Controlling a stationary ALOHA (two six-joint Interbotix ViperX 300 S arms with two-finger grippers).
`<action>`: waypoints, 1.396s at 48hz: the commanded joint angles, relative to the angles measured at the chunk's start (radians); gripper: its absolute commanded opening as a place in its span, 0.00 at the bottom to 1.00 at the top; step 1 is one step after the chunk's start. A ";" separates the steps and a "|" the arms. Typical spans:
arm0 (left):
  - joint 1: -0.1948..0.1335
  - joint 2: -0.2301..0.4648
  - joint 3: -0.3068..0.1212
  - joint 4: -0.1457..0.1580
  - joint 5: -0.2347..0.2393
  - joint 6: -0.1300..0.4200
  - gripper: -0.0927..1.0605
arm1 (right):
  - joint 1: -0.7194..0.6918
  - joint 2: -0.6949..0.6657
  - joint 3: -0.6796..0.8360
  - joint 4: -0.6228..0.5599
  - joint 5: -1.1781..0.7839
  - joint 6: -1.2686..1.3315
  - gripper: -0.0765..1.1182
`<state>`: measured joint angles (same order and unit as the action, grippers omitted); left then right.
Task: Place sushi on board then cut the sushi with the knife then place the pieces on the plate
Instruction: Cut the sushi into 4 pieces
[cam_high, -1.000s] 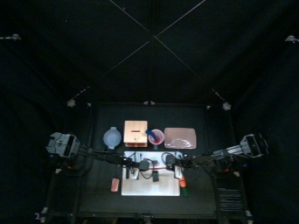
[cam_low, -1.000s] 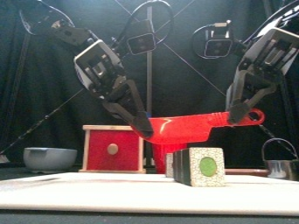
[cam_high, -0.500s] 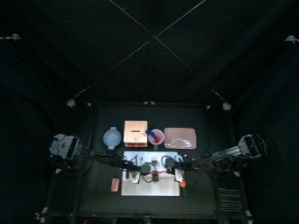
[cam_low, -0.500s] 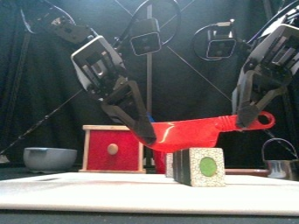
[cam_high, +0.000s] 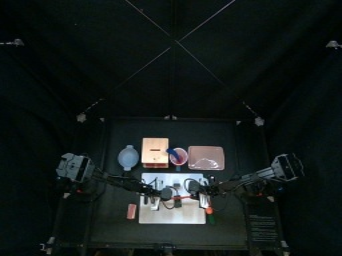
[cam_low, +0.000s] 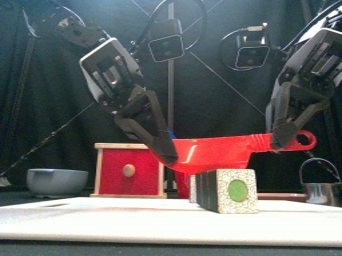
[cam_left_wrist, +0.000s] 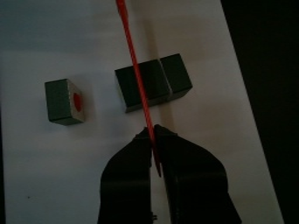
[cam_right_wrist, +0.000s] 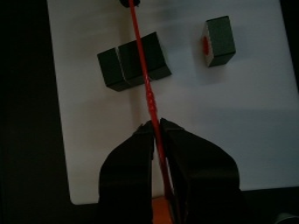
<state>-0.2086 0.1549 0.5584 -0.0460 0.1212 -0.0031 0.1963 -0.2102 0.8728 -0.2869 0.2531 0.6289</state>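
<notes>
Left pincer (cam_low: 167, 154), right pincer (cam_low: 282, 139) clenched on one knife (cam_low: 221, 150); one sushi roll (cam_left_wrist: 170, 77), one slice (cam_left_wrist: 65, 101).

I see my right gripper (cam_right_wrist: 156, 128) pinching the red knife (cam_right_wrist: 145, 79), jaws closed tight on it. The blade runs straight ahead, crossing the dark sushi roll (cam_right_wrist: 117, 66) on the white board (cam_right_wrist: 100, 140). One separate piece (cam_right_wrist: 218, 41) lies farther ahead, off to the side.

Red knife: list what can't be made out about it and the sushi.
Front view: whether the red knife touches the sushi; their outlines meet, depth unclear.
Wrist views: the blade's height above the sushi; the knife shows edge-on.
Top view: knife and sushi, too small to separate.
</notes>
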 joint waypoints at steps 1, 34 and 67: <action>-0.021 -0.014 -0.014 0.000 0.005 0.005 0.43 | -0.002 -0.012 -0.014 0.002 0.002 0.003 0.46; -0.026 -0.021 -0.029 -0.003 0.009 0.008 0.43 | -0.003 -0.026 -0.026 -0.021 0.002 -0.008 0.46; -0.025 -0.023 -0.040 0.000 0.081 0.008 0.43 | -0.005 -0.048 -0.023 -0.043 0.005 0.002 0.46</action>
<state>-0.2148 0.1365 0.5384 -0.0491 0.1994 0.0000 0.2025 -0.2347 0.8560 -0.3313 0.2562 0.6274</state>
